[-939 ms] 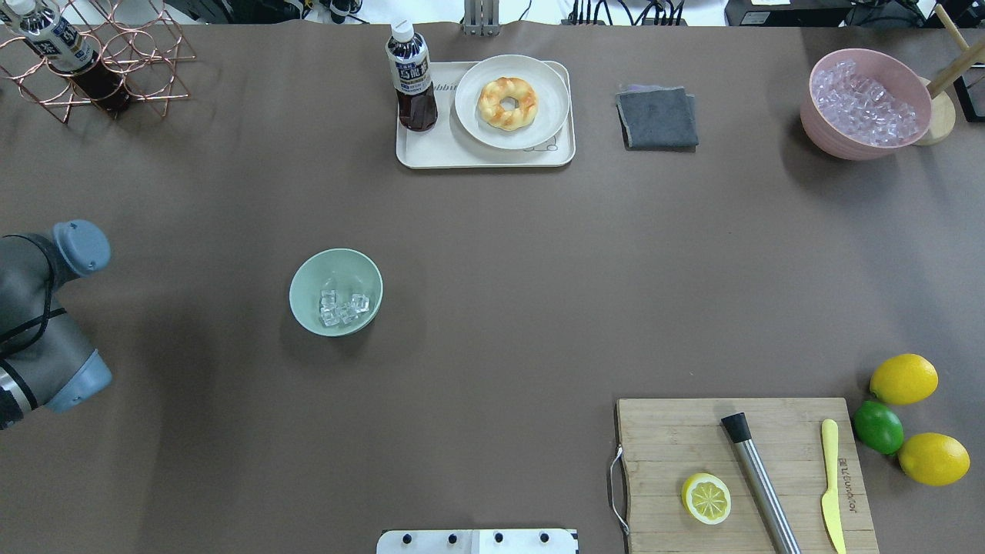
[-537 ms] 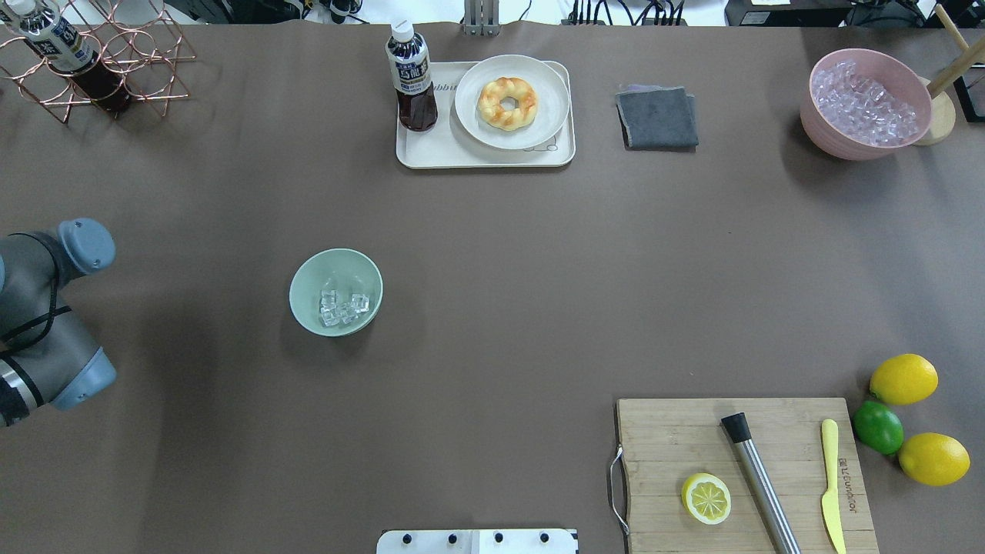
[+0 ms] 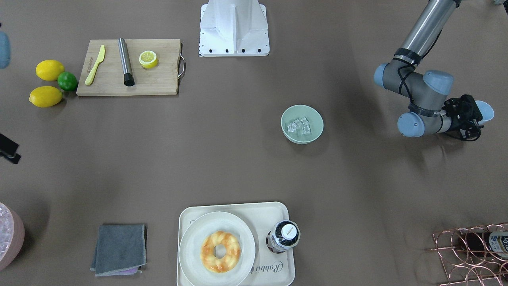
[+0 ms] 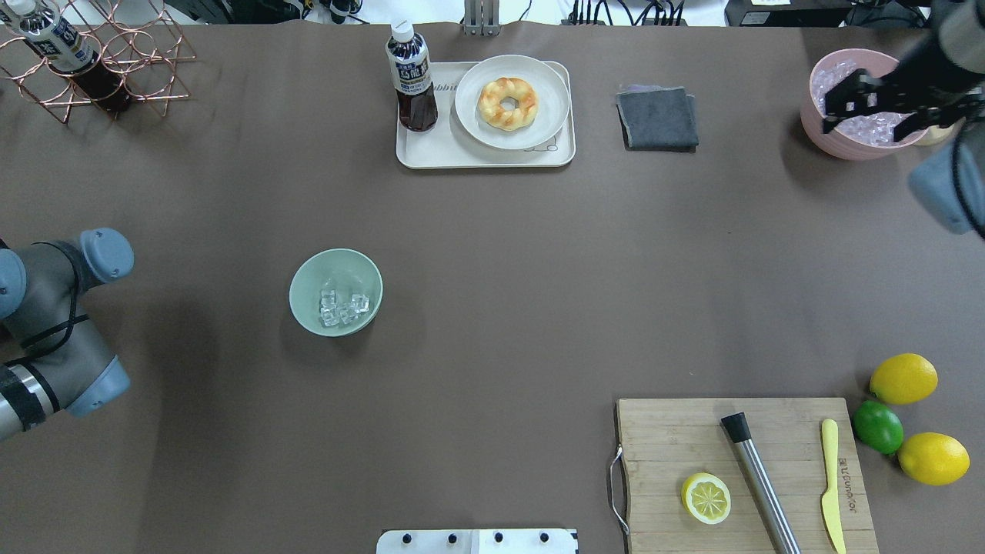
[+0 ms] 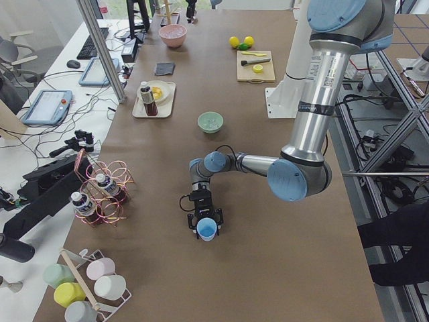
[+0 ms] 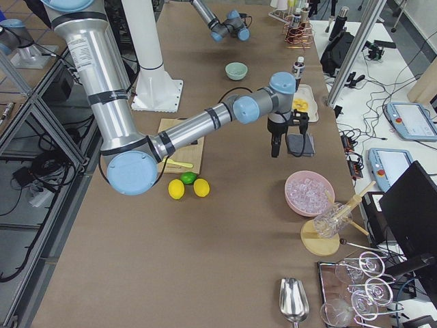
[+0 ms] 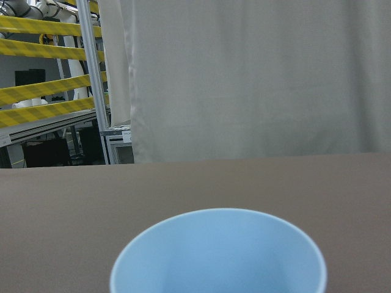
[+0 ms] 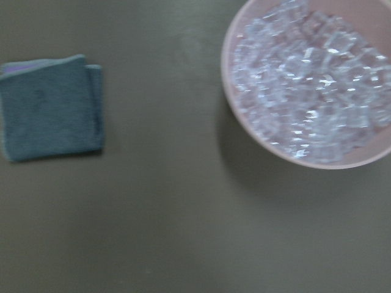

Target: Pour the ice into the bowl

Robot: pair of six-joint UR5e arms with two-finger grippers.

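You have the ice [image 4: 342,306] lying in the mint-green bowl [image 4: 305,275] on the tabletop [image 4: 539,308], the left jaws grip a light blue cup [image 3: 487,111] well aside, and the right jaws are open.

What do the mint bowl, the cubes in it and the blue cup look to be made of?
Mint bowl: matte, opaque, even colour with no glare; plastic or matte ceramic, cannot tell which.
Cubes: clear and glassy with bright glints; ice or acrylic look-alikes.
Blue cup: smooth, opaque, thin rim, soft sheen; likely plastic.
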